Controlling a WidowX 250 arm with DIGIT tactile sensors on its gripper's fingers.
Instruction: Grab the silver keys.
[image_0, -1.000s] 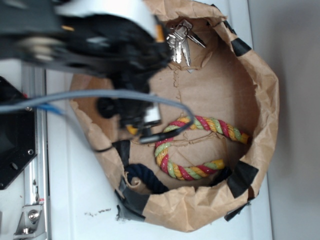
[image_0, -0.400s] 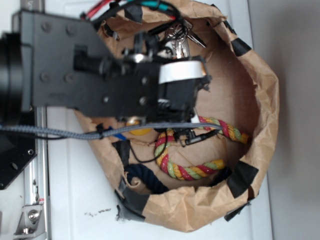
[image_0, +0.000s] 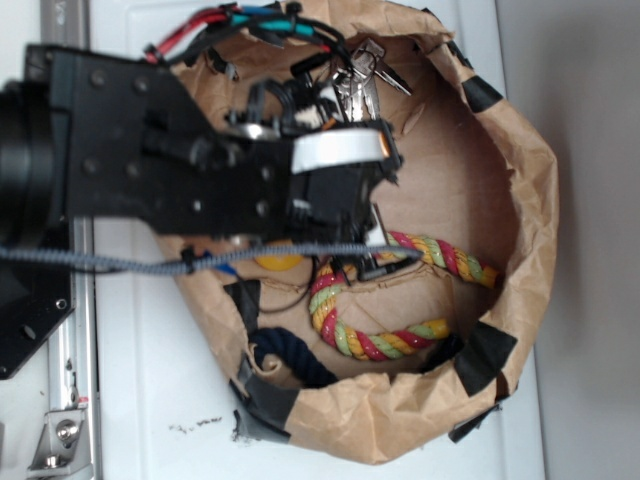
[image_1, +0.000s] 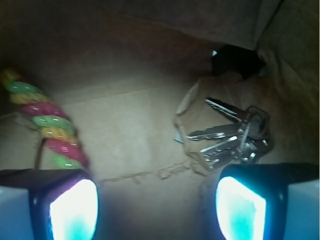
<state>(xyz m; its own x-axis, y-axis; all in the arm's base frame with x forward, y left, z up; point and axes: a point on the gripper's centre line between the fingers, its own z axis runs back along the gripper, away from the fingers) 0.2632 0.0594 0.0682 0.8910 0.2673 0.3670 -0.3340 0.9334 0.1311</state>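
The shiny silver metal keys (image_1: 235, 135), fanned with blades pointing left, lie ahead of the hand (image_1: 157, 207), just past its right finger; its jaws are spread wide and empty.

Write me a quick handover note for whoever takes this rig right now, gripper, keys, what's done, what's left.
Gripper: open, empty, fingers apart low inside the paper-lined bin.
Silver keys: lying on the cardboard floor near the bin wall, just ahead of the finger on the right of the wrist view, off centre, not between the fingers.
Colourful rope: on the other side, clear of the keys.
Done: arm over the bin near the keys.
Left: centre on the keys, lower, close, lift.
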